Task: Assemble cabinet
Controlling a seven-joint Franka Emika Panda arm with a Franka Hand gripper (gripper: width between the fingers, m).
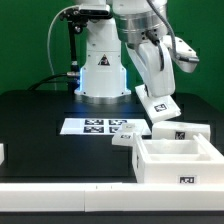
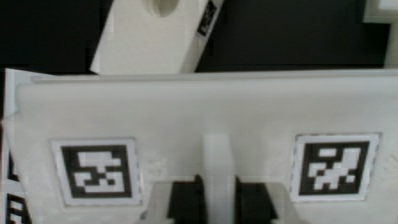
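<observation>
Right of frame centre, the gripper [image 1: 153, 92] clamps a white tagged plastic cabinet panel [image 1: 160, 104] above the open white box [image 1: 176, 160].

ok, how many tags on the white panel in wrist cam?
2 on the white panel: one tag and a second tag, flanking its central rib. Others may lie off-frame.

Cabinet panel [image 2: 196, 110], ends beyond the frame

No text or numbers legible; only coded tags [image 2: 96, 168] mark the cabinet [image 2: 196, 105].
</observation>
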